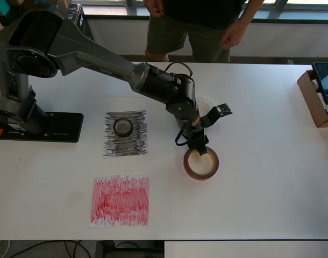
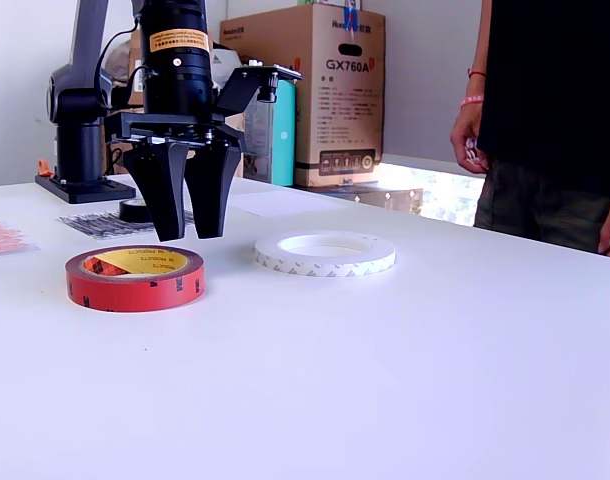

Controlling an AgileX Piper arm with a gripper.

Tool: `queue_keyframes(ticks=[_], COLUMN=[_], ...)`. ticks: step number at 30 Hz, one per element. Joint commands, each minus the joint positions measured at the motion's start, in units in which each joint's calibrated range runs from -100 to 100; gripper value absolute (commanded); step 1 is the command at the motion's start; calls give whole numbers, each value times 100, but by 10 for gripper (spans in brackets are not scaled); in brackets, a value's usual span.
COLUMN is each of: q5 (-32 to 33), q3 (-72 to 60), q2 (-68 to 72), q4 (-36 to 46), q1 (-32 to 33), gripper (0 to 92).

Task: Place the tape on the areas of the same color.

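So the hand [image 2: 185, 232] hangs right over the far rim of the red roll [image 2: 135, 277], fingers mostly open and empty, I'd guess lining up to pinch the wall. The black roll [image 1: 122, 127] already sits on the black sheet [image 1: 126, 134], and the red sheet [image 1: 120, 200] is bare. The white ring [image 2: 325, 253] lies flat just beside the red roll. Plain white bench [image 1: 261, 161], cardboard boxes [image 2: 320, 95] behind, someone [image 2: 555, 120] standing by.

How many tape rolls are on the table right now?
3. The small black roll sits on the black scribbled sheet; the red roll lies under the pincer; the white ring lies beyond it, mostly hidden by the arm from overhead.
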Motion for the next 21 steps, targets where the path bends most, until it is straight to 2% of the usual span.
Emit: queue_keyframes(ticks=[1,14,16,20,21], q5=[-15,-56,-80,-88,-88], q3=[65,74,74,92,92], q2=[63,260,325,363,363], q4=[-54,-54,-54,-54,-54], q1=[-93,-180,-180,-188,-188], gripper=[561,542,456,166,146])
